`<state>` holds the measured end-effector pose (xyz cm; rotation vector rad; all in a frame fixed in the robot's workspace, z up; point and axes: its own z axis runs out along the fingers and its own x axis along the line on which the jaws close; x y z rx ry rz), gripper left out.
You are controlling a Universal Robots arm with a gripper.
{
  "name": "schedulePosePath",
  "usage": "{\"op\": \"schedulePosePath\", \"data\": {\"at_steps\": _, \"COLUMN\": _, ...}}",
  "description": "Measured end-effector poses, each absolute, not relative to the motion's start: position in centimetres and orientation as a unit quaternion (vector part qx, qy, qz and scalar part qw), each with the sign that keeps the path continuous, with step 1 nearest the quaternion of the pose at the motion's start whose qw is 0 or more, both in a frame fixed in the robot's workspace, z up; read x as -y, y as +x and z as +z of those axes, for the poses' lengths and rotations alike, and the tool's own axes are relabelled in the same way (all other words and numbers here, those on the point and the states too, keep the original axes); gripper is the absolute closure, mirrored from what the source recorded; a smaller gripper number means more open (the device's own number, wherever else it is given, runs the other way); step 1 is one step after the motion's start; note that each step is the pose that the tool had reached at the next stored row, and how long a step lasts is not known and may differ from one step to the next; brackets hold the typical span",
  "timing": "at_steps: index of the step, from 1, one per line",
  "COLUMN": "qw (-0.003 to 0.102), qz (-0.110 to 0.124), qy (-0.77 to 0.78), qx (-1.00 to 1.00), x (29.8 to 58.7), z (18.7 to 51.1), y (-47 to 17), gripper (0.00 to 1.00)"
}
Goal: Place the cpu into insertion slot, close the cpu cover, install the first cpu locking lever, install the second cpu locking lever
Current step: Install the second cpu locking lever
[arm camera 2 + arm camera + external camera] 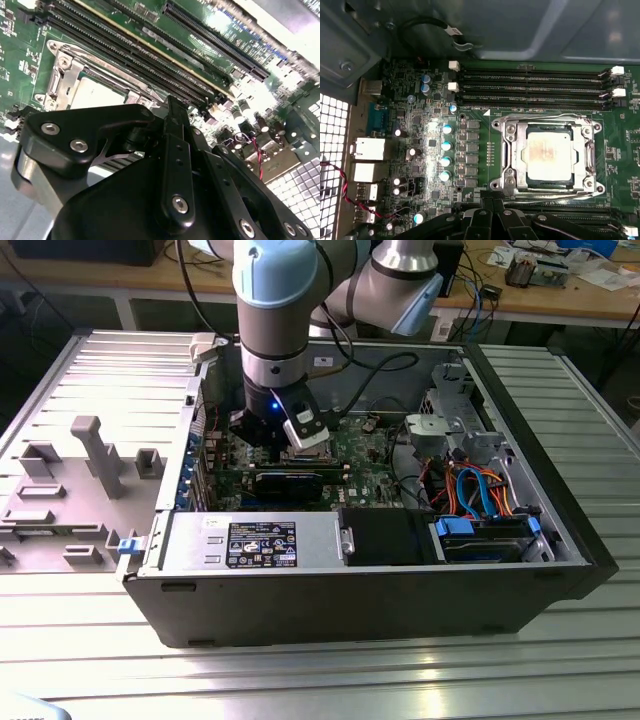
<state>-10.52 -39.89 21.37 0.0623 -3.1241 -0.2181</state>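
The cpu (549, 159) lies flat in the insertion slot (499, 125), its silvery top showing through the window of the cpu cover (586, 150). The cover lies down flat around the chip. A thin metal lever rod (555, 195) runs along the socket edge nearest my gripper (492, 202). The gripper's black fingers sit together with nothing between them, just beside that edge and a little above the board. In the second wrist view the cpu (95, 95) shows past the gripper body (175, 150). In the exterior view the gripper (272, 435) hangs inside the open computer case next to the socket (312, 455).
Long black memory slots (535, 85) run beside the socket. A long black card (290, 483) stands close to the gripper. The case walls (560, 490) enclose the board, with orange and blue cables (470, 490) on the exterior view's right. Grey fixtures (90, 450) stand on the table.
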Motion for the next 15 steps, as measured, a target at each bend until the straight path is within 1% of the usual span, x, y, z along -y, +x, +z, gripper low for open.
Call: {"op": "schedulePosePath", "data": {"at_steps": 15, "qw": 0.005, "qz": -0.074, "qy": 0.023, "qx": 0.997, "x": 39.26, "z": 20.58, "y": -10.53, "gripper": 0.89}}
